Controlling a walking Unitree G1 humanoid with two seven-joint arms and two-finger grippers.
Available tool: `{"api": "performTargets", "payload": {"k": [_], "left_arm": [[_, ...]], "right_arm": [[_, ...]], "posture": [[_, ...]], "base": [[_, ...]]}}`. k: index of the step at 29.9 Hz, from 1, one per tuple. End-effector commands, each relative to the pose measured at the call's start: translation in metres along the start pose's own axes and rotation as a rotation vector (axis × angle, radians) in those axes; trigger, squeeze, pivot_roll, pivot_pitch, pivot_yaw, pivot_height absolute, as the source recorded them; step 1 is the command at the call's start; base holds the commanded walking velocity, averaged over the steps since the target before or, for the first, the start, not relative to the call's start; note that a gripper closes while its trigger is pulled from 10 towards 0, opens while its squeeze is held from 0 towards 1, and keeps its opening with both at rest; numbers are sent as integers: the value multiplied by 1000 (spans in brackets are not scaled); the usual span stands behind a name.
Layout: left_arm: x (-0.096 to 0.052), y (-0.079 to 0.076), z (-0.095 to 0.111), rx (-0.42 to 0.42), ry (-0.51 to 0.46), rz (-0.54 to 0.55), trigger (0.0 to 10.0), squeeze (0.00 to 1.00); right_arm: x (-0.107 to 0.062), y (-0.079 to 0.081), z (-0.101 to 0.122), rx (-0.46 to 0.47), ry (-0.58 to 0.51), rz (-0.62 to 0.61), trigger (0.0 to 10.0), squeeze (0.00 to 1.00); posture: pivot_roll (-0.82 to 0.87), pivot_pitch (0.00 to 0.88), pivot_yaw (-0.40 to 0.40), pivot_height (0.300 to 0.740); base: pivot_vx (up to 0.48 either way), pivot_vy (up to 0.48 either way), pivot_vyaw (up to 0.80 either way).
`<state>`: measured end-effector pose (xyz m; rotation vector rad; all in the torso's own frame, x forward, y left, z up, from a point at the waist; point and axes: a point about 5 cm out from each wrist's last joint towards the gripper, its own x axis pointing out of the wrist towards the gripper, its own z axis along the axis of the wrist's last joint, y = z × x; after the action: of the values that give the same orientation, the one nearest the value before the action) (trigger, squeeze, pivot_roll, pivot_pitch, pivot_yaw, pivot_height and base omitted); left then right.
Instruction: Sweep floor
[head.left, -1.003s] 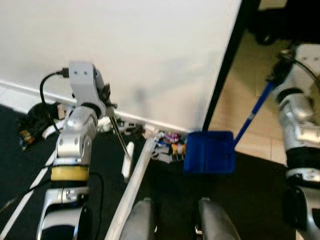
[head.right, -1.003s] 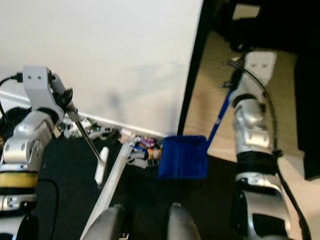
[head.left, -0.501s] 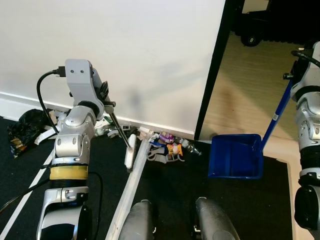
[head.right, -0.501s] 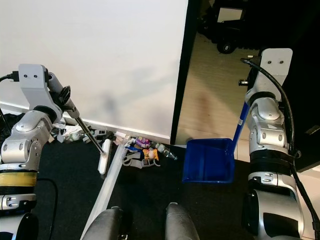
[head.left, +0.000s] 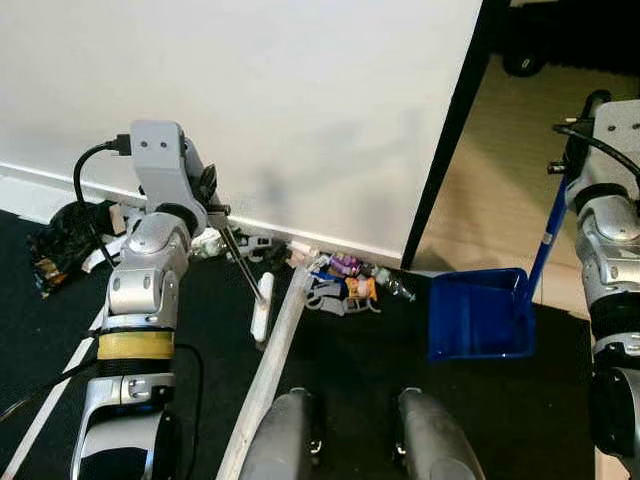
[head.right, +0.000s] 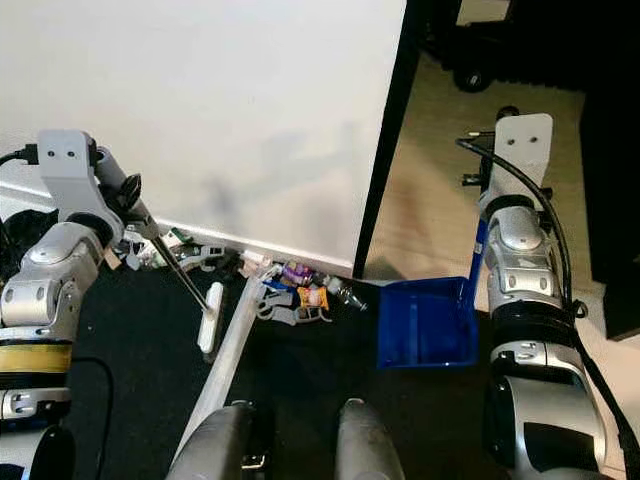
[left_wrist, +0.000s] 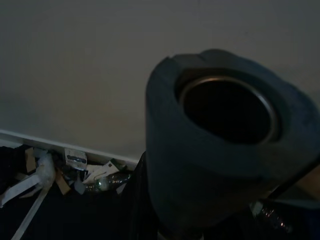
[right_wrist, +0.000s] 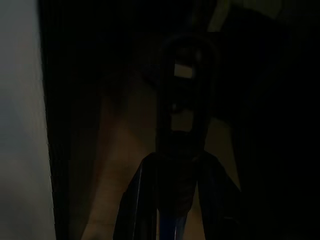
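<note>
- Your left gripper (head.left: 212, 192) grips the broom (head.left: 243, 268); its white head rests on dark floor (head.left: 330, 360) beside the litter (head.left: 345, 290) (along the wall).
- Your right gripper (head.right: 480, 190) seems closed on the dustpan (head.left: 478, 312) handle; pan sits right of the litter.

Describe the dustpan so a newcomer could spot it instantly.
Find the black door frame where the white wall ends. At its foot, on the dark mat, sits the dustpan, right of the litter pile. It is the only solid blue thing, with a long blue handle rising toward the right arm.
</note>
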<state>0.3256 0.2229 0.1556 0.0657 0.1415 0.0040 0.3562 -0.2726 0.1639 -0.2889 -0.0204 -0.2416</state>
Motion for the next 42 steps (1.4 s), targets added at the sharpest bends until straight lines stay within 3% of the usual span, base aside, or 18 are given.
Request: {"api": "performTargets", "payload": {"k": [1,13,27,34,38,42], "left_arm": [[-4,10,7,33,-19,18,10000,0],[-8,12,11,30,-13,-2,10000,0],[-10,16,16,38,-11,-6,10000,0],[-5,13,18,26,-26,-28,10000,0],[7,8,17,-26,-14,-124,10000,0],[15,5,19,-15,-25,-190,10000,0]], "right_arm": [[3,2,11,-3,-64,7,10000,0],[2,21,5,-87,-112,46,10000,0],[0,41,-4,-38,-107,75,10000,0],[-1,44,-4,-21,-113,57,10000,0],[-4,44,-9,-9,-123,10,10000,0],[-7,45,-13,38,-115,-2,10000,0]], "posture": [[31,160,87,740],[65,229,108,740],[92,237,119,740],[90,234,117,740],[77,224,116,740],[66,217,121,740]], "base": [[0,0,0],[0,0,0],[0,0,0],[0,0,0],[0,0,0],[0,0,0]]}}
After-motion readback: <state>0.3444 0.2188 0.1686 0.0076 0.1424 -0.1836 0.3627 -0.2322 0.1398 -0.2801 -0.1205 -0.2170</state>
